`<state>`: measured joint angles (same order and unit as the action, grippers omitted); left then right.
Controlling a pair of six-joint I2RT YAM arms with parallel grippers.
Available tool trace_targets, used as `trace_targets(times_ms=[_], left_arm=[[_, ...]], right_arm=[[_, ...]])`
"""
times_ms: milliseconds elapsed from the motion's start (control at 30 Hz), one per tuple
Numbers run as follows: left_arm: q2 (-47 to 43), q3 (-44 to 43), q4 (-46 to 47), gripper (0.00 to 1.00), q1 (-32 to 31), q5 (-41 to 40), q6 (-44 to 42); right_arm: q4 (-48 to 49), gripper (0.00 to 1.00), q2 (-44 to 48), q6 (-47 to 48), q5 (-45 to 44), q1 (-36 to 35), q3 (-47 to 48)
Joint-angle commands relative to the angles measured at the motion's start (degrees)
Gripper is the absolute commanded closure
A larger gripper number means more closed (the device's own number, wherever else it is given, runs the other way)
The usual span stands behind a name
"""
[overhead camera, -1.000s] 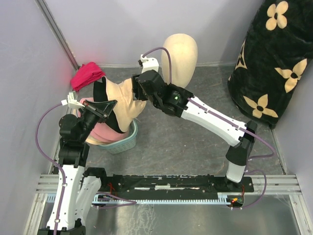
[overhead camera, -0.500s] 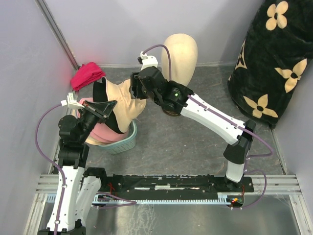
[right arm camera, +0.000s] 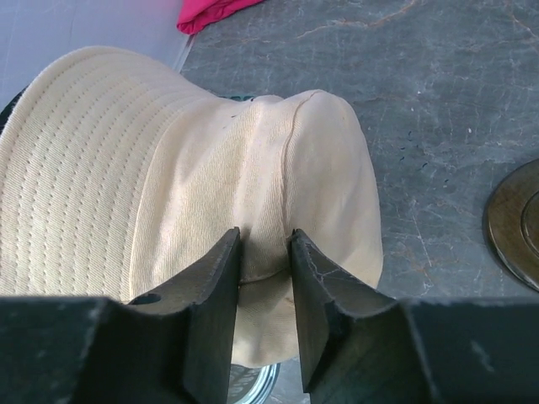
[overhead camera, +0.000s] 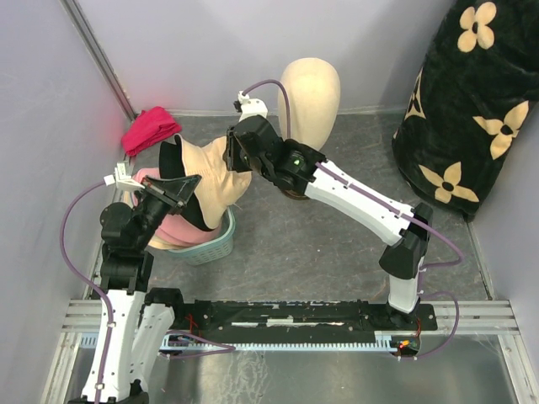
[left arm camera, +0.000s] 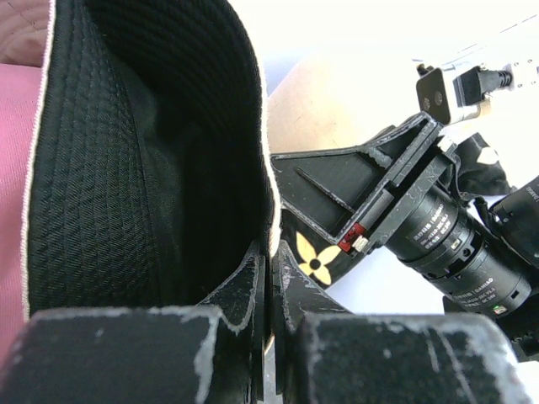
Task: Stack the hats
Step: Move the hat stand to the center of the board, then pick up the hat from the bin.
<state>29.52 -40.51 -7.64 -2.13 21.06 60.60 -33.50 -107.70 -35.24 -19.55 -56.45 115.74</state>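
Right wrist view shows it best: the right gripper [right arm camera: 265, 257] has its two dark fingers [right arm camera: 221, 286] nipped together on a raised fold in the crown of a beige fabric bucket hat [right arm camera: 168, 168], with cloth pinched between them. Its stitched brim spreads away to the left of that view.

From the left wrist, the left gripper [left arm camera: 268, 286] is closed as well. Its fingers are pressed on a cream-edged rim of black stitched fabric, which looks to be the dark underside of that same hat's brim. So the hat hangs stretched between the two arms, crown to the right and brim to the left.

From above, the beige fabric bucket hat [overhead camera: 212, 178] sits at the left of the table, over a teal plastic basket [overhead camera: 212, 244]. The left gripper [overhead camera: 181, 187] is on its near-left edge and the right gripper [overhead camera: 227, 162] on its far-right side. A pink fabric hat [overhead camera: 178, 229] lies under it in the basket; whether the two touch I cannot tell.

A magenta-red cloth bundle [overhead camera: 150, 130] lies in the far left corner of the grey stone-patterned table [overhead camera: 337, 244]. A cream egg-shaped mannequin head [overhead camera: 310, 88] stands by the far wall, just behind the right arm, and its dark round stand [right arm camera: 518, 227] shows at the edge of the right wrist view. Black fabric with cream flowers [overhead camera: 472, 109] fills the far right corner
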Motion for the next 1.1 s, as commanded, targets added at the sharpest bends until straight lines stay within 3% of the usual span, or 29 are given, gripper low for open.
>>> trace_targets(times_ms=[0, 200, 1067], left_arm=[[-1.75, -0.48, 4.48, 0.97, -0.11, 0.61, -0.11], [-1.93, -0.18, 4.54, 0.97, -0.11, -0.07, 0.47], [-0.98, -0.93, 7.99, 0.91, -0.19, -1.02, 2.52]], right_arm=[[3.61, 0.66, 2.63, 0.78, -1.98, 0.45, -0.87], [6.34, 0.76, 4.22, 2.54, -3.01, 0.45, -2.12], [13.34, 0.81, 4.14, 14.77, -4.52, -3.14, 5.79]])
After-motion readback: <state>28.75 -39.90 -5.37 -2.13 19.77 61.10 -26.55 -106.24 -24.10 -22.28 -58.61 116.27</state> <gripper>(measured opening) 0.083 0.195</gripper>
